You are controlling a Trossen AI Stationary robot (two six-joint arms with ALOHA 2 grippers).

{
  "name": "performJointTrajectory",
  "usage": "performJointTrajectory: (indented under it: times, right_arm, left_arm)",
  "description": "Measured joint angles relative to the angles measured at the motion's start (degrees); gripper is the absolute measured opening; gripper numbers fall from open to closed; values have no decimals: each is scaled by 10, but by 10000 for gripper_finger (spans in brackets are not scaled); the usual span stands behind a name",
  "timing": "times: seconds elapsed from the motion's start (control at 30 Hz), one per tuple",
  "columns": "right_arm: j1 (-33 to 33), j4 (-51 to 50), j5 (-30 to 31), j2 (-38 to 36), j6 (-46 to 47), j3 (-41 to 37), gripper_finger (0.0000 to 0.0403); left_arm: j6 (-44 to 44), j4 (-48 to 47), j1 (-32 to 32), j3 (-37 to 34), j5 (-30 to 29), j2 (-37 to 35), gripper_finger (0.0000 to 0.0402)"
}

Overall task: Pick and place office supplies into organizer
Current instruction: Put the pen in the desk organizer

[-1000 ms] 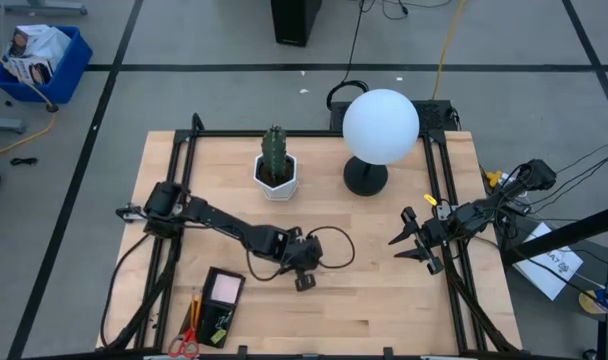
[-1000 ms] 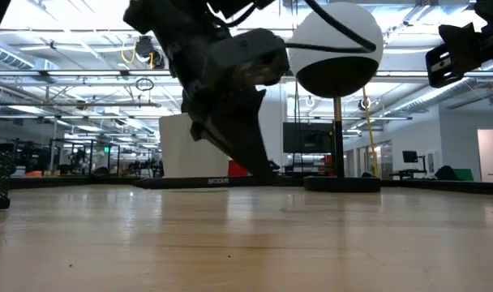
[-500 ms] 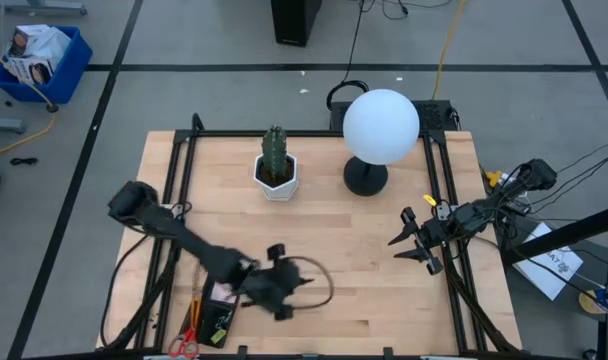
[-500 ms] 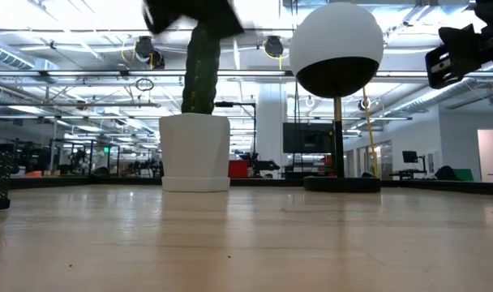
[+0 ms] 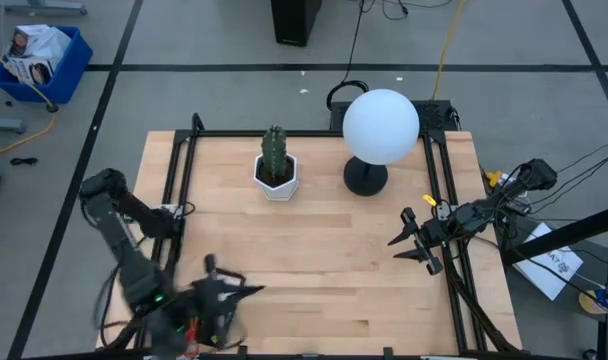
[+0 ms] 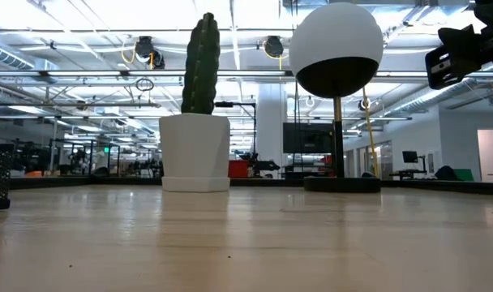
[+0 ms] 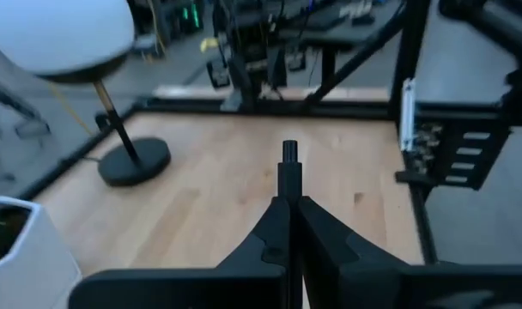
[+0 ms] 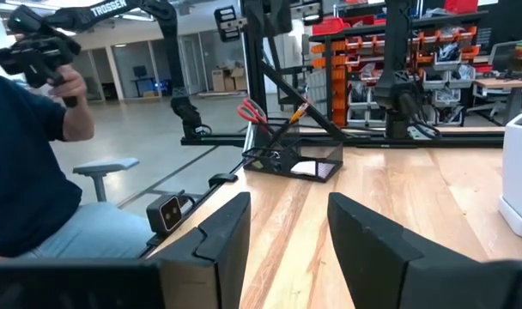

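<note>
A light wooden table (image 5: 314, 260) edged by a black frame carries a cactus in a white pot (image 5: 275, 170) toward its far side. Just beside the cactus stands a white globe lamp (image 5: 380, 130) on a round black base. Well apart, at the near-left corner, sits the black organizer (image 8: 291, 159).

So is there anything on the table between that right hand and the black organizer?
No: from the right hand, the right wrist view shows only bare wood up to the organizer, with the scissors and pencil standing in it.
</note>
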Motion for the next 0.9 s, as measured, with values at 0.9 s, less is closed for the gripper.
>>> performJointTrajectory:
  times: [0.9]
  right_arm:
    - [0, 0, 0, 0, 0, 0, 153]
  left_arm:
    - [-137, -68, -226, -100, -186, -6, 7]
